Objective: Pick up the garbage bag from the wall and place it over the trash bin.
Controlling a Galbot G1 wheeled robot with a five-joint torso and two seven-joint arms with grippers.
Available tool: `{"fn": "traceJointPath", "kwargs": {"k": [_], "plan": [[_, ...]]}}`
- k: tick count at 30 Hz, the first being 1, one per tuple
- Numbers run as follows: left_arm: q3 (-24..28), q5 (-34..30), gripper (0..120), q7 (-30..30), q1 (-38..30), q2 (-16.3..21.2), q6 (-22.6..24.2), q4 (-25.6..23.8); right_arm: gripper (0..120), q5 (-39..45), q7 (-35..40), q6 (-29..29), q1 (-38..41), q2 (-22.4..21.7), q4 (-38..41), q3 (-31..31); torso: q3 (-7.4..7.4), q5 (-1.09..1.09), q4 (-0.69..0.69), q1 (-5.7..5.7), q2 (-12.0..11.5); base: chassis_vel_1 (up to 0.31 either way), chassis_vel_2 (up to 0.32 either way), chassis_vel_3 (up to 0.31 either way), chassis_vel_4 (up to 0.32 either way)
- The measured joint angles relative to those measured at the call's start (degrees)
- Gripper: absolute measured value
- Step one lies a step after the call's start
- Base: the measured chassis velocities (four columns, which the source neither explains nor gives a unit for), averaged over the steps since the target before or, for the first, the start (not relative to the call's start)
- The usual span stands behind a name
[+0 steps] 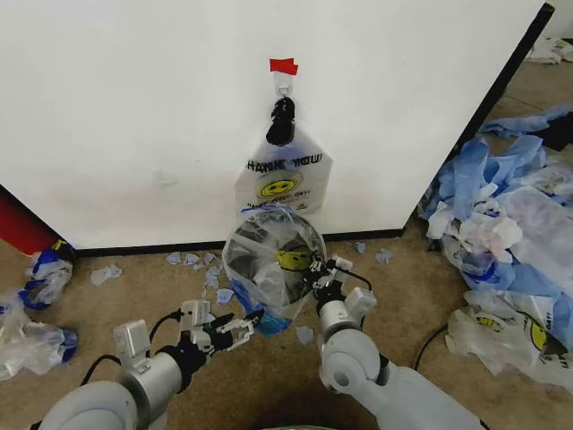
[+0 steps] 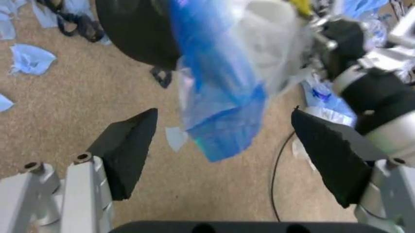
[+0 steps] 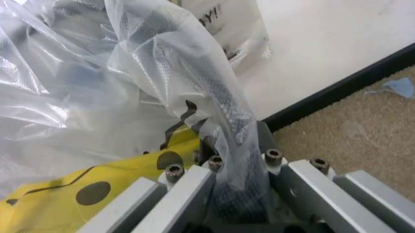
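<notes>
The wall (image 1: 134, 107) fills the upper frame. In the lower centre the garbage bag (image 1: 273, 260) is draped over the trash bin (image 1: 269, 273). The right gripper (image 1: 320, 273) pinches the bag's rim at its right side. The left gripper (image 1: 231, 330), lower left, is spread wide, beside the blue trim.

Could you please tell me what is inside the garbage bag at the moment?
The black mesh trash bin shows through the garbage bag draped over it. The plastic and smiley print hide whatever may be within the bin.

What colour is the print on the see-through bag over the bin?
Yellow smiley print with black marks, clearest in the right wrist view.
</notes>
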Motion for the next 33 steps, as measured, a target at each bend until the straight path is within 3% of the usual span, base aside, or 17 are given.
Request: {"fn": "traceJointPath", "kwargs": {"k": [14,26,33], "plan": [[0.8,2.3,74,0.6,-0.4,-2.4,-0.5,2.4,0,-0.1,0.4,-0.5,-0.3,0.1,0.9,-0.5,0.00,0.00,0.00,0.00,0.0,0.000,0.000,0.000,0.000],[1.5,3.0,39,0.7,-0.4,-4.1,-0.5,2.7,0,-0.4,0.5,-0.7,-0.3,0.0,0.9,-0.5,0.00,0.00,0.00,0.00,0.0,0.000,0.000,0.000,0.000],[1.5,4.7,8,1.3,0.4,-5.2,-1.1,3.7,0,-0.3,0.8,-0.8,-0.2,0.4,0.9,-0.4,0.00,0.00,0.00,0.00,0.0,0.000,0.000,0.000,0.000]]}}
